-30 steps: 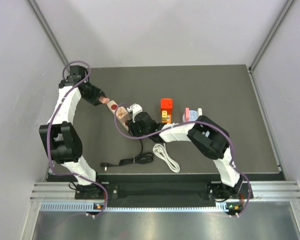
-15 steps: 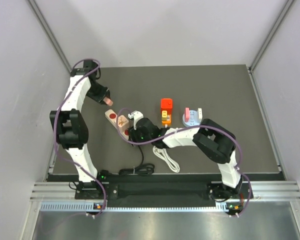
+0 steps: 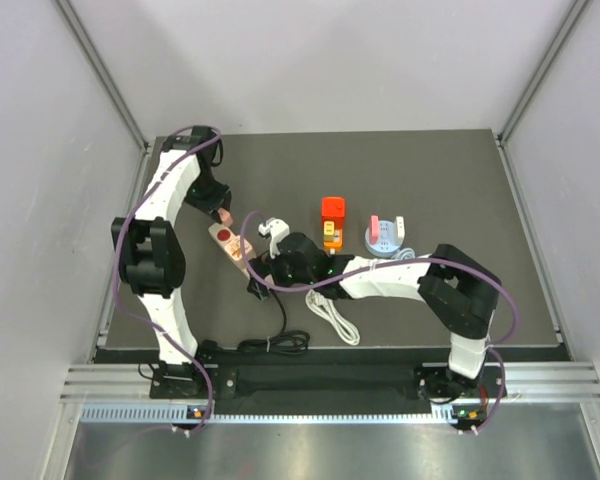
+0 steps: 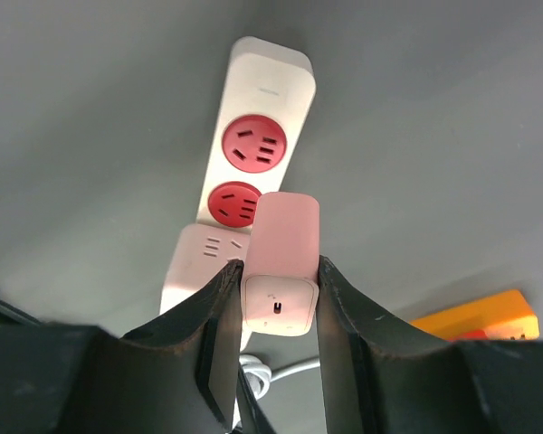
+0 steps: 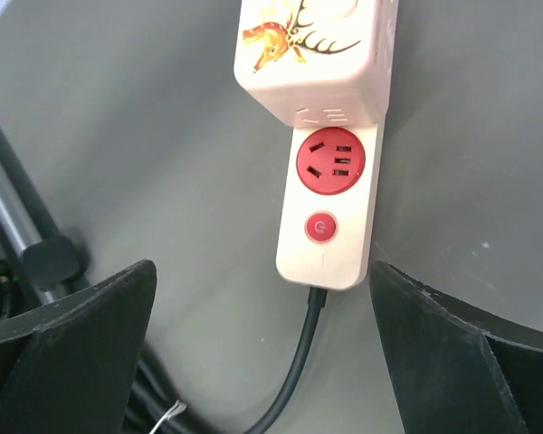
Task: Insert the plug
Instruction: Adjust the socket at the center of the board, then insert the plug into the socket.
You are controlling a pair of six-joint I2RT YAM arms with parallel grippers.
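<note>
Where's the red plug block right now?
Top view, near centre: the red plug block sits at the far end of the orange power strip, left of the pale-blue round device.

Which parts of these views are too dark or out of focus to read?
Left wrist view: the fingers are nearly black and soft, while the pink adapter between them and the power strip are sharp. Right wrist view: its fingers blur at the edges. Top view: even light, no glare.
</note>
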